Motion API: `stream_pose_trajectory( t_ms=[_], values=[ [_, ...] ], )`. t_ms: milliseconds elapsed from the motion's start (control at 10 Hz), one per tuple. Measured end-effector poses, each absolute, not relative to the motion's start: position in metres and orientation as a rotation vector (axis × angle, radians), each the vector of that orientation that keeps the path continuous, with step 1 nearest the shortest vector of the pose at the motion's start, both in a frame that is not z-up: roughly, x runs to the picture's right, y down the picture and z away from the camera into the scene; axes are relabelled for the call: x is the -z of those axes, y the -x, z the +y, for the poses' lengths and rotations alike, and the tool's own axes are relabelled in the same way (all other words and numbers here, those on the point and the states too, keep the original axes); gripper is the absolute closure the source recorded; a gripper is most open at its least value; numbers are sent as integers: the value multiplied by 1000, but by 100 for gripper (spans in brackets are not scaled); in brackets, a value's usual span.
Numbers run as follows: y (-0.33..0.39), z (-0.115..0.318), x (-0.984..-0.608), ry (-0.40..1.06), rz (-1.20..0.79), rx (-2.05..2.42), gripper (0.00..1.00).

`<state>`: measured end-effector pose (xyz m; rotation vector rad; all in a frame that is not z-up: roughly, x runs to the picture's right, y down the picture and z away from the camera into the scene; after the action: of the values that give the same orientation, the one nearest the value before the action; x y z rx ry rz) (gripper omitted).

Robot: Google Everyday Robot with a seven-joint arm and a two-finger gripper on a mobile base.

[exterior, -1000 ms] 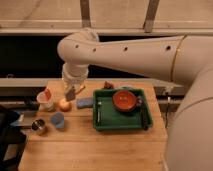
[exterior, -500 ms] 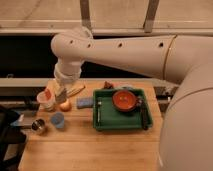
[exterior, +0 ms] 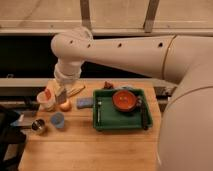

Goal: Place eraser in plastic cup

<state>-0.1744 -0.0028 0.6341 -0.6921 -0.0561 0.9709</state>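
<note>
The light-blue plastic cup stands upright at the front left of the wooden table. My gripper hangs from the big white arm, above and just behind the cup, between a whitish cup with red in it and an orange ball. Something dark shows at the gripper's tip. I cannot tell whether it is the eraser. No eraser lies plainly on the table.
A shiny metal can stands left of the blue cup. A light-blue sponge and a yellowish thing lie near the gripper. The green tray holds a red bowl and a black bar. A small reddish-brown thing lies behind the tray.
The arm has swung left. The gripper moved a little toward the whitish cup. The things on the table have not moved.
</note>
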Motion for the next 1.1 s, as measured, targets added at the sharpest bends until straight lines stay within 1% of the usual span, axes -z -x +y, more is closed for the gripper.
stream_pose_trajectory(
  t_ms=[300, 800, 1100],
  values=[
    [191, 15, -645, 734, -33, -939, 100],
    [218, 52, -673, 846, 5, -882, 100],
    [230, 64, -684, 891, 21, -858, 100]
  ],
)
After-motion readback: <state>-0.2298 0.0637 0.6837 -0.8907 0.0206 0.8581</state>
